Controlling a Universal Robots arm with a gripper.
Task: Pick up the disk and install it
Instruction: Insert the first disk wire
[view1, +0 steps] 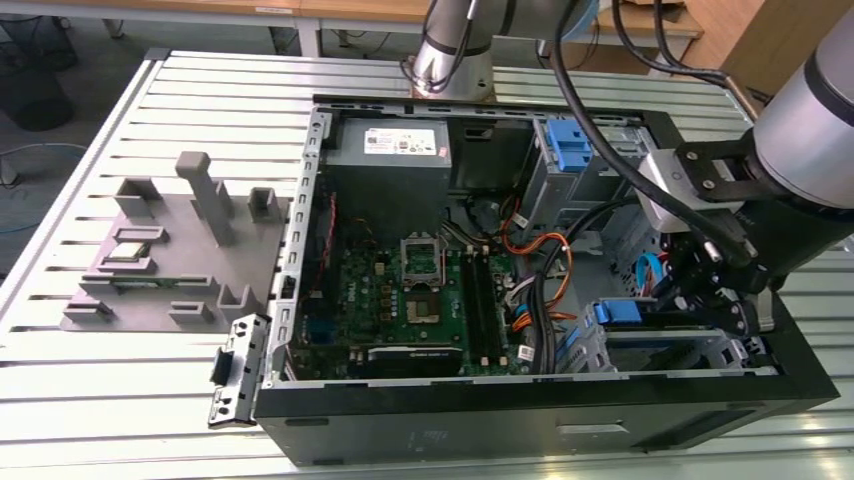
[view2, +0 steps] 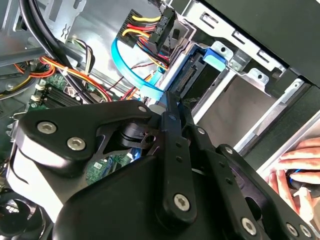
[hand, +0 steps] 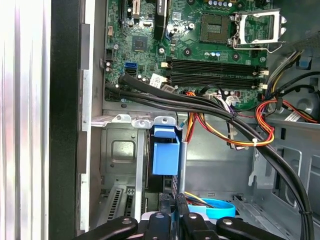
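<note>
First wrist view, gripper pinched narrow on disk edge (bay walls tight).

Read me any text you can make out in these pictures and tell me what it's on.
None can be read.
Power supply: its white label carries print too small to read.
Motherboard: white markings, too small to read.
Disk: blue rail faces the camera; no print visible.

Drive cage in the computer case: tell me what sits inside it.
Inside the drive cage sits the disk, standing on edge, blue rail end showing. The hand sits just outside. The disk's label and body are hidden by the cage.
</note>
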